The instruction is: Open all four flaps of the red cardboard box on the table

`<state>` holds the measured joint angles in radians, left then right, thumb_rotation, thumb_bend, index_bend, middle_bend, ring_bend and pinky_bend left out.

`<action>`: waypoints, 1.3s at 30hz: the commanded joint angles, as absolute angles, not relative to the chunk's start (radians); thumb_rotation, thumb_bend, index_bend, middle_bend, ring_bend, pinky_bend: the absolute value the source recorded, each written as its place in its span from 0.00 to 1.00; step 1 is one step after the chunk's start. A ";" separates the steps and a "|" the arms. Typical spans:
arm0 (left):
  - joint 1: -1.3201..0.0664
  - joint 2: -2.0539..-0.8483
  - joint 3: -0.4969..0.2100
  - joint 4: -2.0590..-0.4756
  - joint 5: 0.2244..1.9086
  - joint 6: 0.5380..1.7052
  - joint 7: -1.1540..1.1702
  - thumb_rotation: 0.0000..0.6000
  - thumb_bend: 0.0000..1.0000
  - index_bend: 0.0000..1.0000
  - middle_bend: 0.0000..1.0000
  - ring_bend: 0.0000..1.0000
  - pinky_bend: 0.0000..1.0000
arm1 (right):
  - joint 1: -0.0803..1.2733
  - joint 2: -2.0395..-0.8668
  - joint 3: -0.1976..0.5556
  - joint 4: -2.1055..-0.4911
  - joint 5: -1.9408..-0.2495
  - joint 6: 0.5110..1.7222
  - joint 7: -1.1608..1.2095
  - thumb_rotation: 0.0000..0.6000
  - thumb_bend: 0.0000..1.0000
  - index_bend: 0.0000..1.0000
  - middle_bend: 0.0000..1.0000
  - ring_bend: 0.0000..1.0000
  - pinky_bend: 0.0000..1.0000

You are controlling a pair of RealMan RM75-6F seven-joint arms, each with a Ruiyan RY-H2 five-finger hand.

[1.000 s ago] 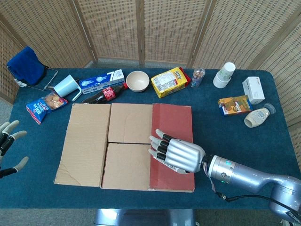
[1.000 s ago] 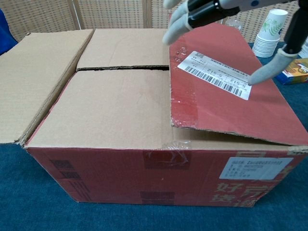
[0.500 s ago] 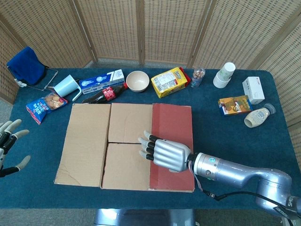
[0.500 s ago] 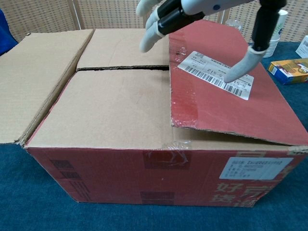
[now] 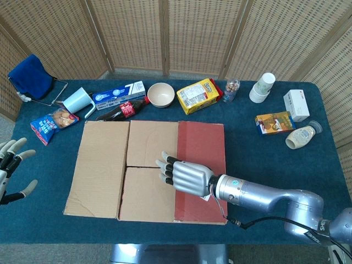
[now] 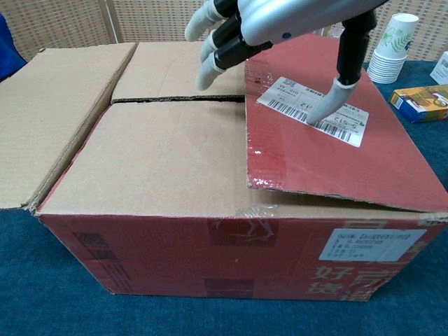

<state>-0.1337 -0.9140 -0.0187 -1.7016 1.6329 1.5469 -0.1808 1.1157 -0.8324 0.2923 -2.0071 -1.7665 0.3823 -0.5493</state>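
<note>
The red cardboard box [image 6: 231, 255] fills the middle of the table. Its left flap [image 5: 99, 165] lies folded outward, brown side up. Two brown inner flaps, far [image 5: 153, 142] and near [image 5: 146, 195], lie flat and closed. The red right flap [image 5: 202, 144] [image 6: 336, 157] lies over them, its free edge slightly raised. My right hand [image 5: 185, 176] [image 6: 269, 24] hovers over that edge, fingers [image 6: 208, 52] spread past it above the brown flaps, thumb tip on the white label [image 6: 350, 122]. It holds nothing. My left hand [image 5: 11, 165] is open at the table's left edge.
Along the back stand a blue cloth [image 5: 30, 77], mug [image 5: 77, 100], blue carton [image 5: 118, 93], cola bottle [image 5: 122, 110], bowl [image 5: 161, 94], yellow box [image 5: 199, 95] and paper cups [image 5: 263, 87] [image 6: 393, 52]. A snack bag [image 5: 52, 124] lies left; an orange box [image 5: 274, 122] and sauce bottle [image 5: 301, 136] right.
My right hand has slid left across the red flap until its fingers reach past the free edge; the thumb moved left along the label. The left hand barely shifted.
</note>
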 commanded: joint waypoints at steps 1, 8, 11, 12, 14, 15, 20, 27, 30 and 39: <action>-0.134 -0.912 -0.021 -1.701 1.629 1.546 -0.185 0.92 0.00 0.20 0.03 0.00 0.07 | 1.115 -0.834 0.287 -2.009 -1.754 0.378 -0.575 0.43 0.24 0.13 0.17 0.00 0.15; -0.133 -0.911 -0.021 -1.698 1.621 1.536 -0.186 0.91 0.00 0.20 0.03 0.00 0.07 | 1.105 -0.835 0.283 -2.020 -1.743 0.395 -0.648 0.43 0.24 0.24 0.17 0.00 0.15; -0.134 -0.911 -0.022 -1.698 1.617 1.533 -0.186 0.92 0.00 0.20 0.03 0.00 0.07 | 1.106 -0.833 0.286 -2.028 -1.735 0.398 -0.668 0.44 0.24 0.30 0.16 0.00 0.15; -0.134 -0.911 -0.023 -1.698 1.615 1.531 -0.186 0.92 0.01 0.20 0.03 0.00 0.07 | 1.108 -0.832 0.287 -2.031 -1.731 0.398 -0.674 0.43 0.25 0.31 0.16 0.00 0.15; -0.136 -0.912 -0.024 -1.699 1.615 1.529 -0.184 0.93 0.00 0.20 0.03 0.00 0.07 | 1.112 -0.831 0.289 -2.034 -1.727 0.397 -0.682 0.43 0.25 0.35 0.16 0.00 0.15; -0.136 -0.912 -0.024 -1.699 1.616 1.527 -0.183 0.92 0.00 0.20 0.03 0.00 0.07 | 1.113 -0.831 0.288 -2.035 -1.726 0.396 -0.685 0.43 0.25 0.37 0.16 0.00 0.15; -0.137 -0.911 -0.023 -1.700 1.616 1.522 -0.184 0.94 0.00 0.20 0.02 0.00 0.07 | 1.117 -0.830 0.281 -2.039 -1.727 0.398 -0.699 0.43 0.26 0.46 0.16 0.00 0.15; -0.135 -0.908 -0.023 -1.699 1.615 1.523 -0.191 0.94 0.00 0.20 0.02 0.00 0.07 | 1.100 -0.801 0.275 -2.049 -1.746 0.435 -0.732 0.43 0.27 0.56 0.16 0.00 0.16; -0.135 -0.908 -0.022 -1.699 1.617 1.522 -0.192 0.95 0.00 0.20 0.02 0.00 0.07 | 1.091 -0.780 0.279 -2.058 -1.755 0.456 -0.747 0.43 0.27 0.61 0.16 0.00 0.17; -0.133 -0.906 -0.018 -1.702 1.624 1.521 -0.193 0.93 0.00 0.20 0.02 0.00 0.07 | 1.064 -0.718 0.293 -2.061 -1.764 0.498 -0.779 0.44 0.28 0.67 0.16 0.00 0.17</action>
